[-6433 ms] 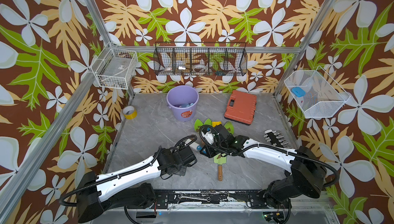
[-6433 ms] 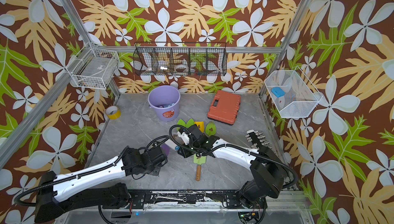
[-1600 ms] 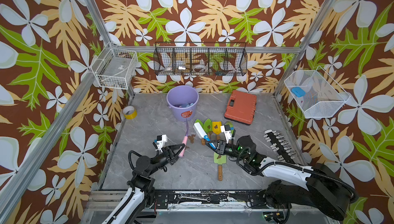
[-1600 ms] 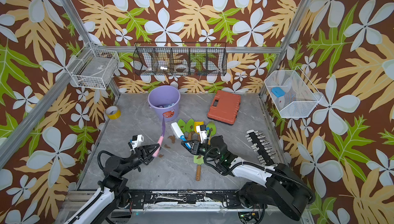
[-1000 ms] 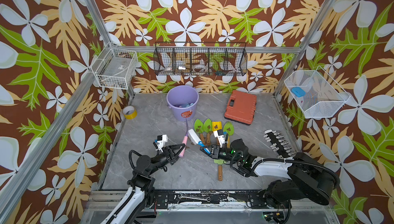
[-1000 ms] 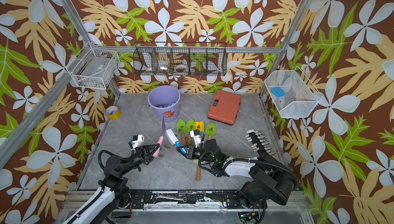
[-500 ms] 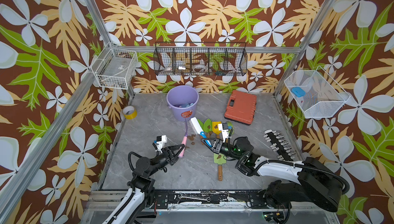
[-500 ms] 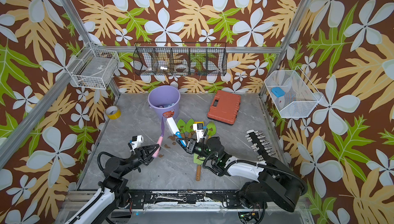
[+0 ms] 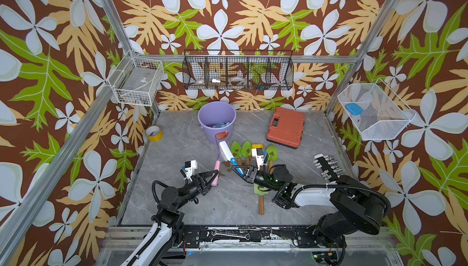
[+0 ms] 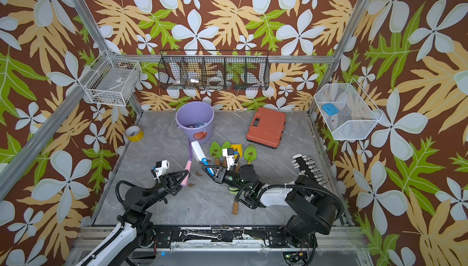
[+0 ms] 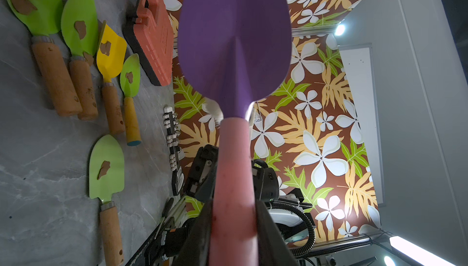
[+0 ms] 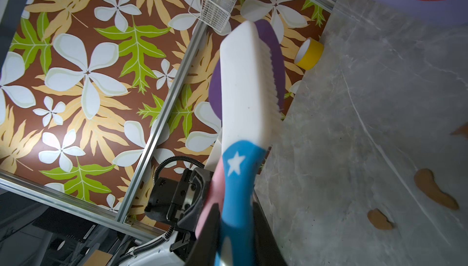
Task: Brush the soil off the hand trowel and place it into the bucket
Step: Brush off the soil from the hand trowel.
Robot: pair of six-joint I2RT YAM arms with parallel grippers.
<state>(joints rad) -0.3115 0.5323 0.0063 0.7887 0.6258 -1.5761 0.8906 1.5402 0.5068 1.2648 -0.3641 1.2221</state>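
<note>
The left gripper (image 9: pixel 214 178) is pinched almost together on the pink handle of the purple trowel (image 11: pixel 234 44). In the left wrist view a finger (image 11: pixel 268 226) presses against each side of the handle. The trowel is lifted off the table (image 9: pixel 177 201). From above its blade shows edge-on and points at the bucket (image 9: pixel 216 123), stopping just short of the sticker and outside the pail. The right gripper (image 9: pixel 239 172) is likewise clamped narrow, on the blue handle of the brush (image 12: pixel 244 87). The brush's white head lies across the purple blade with the bristles turned toward it. They look to be touching, though the brush's own back hides the contact in the right wrist view. Brown clumps of soil (image 12: pixel 434 188) lie on the table below the two tools. More soil sits on the blades of the green and yellow trowels (image 11: pixel 76 6) lined up beside the orange tool case (image 9: pixel 286 128).
</note>
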